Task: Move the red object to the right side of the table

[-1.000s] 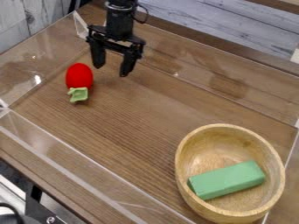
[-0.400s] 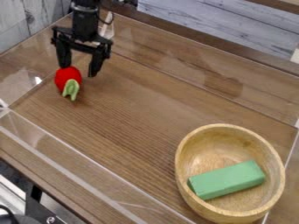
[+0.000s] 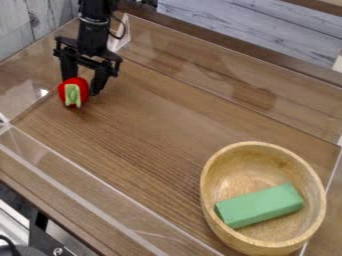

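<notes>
The red object (image 3: 70, 93), a small rounded toy with a light green leafy end, lies on the left part of the brown wood-grain table (image 3: 174, 120). My gripper (image 3: 79, 87) points down right over it. The dark fingers (image 3: 62, 72) stand apart on either side of the toy's top, lower and closer together than before. I see no firm grip on it. The toy's upper part is in plain view.
A wooden bowl (image 3: 225, 170) stands at the front right with a flat green rectangular block (image 3: 261, 207) lying in it. Low clear acrylic walls (image 3: 27, 60) run round the table's edge, close to the toy on the left.
My gripper moved left and down to the red object and its fingers narrowed around it. The red object shifted a little to the left.
</notes>
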You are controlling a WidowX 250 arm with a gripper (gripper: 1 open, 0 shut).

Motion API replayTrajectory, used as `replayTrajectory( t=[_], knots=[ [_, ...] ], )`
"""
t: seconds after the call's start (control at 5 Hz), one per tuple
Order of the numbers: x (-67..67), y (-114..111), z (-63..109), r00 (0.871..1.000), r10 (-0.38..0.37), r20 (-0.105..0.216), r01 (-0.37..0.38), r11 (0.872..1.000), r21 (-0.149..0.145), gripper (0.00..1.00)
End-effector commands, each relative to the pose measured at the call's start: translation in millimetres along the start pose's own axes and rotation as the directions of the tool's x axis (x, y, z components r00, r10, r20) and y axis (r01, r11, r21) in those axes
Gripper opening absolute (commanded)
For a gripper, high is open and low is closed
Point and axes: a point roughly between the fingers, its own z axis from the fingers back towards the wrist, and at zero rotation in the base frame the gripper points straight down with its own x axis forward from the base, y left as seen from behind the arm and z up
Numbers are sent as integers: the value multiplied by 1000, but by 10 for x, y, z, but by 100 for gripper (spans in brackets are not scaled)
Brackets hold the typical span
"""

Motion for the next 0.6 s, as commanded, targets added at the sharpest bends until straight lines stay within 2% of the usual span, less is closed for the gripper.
replayTrajectory(
  t=[0.0,0.4],
  knots=[
    [16,-25,1,997,-69,24,69,998,11,0],
    [15,-376,398,981,-189,54,187,982,30,0]
  ],
)
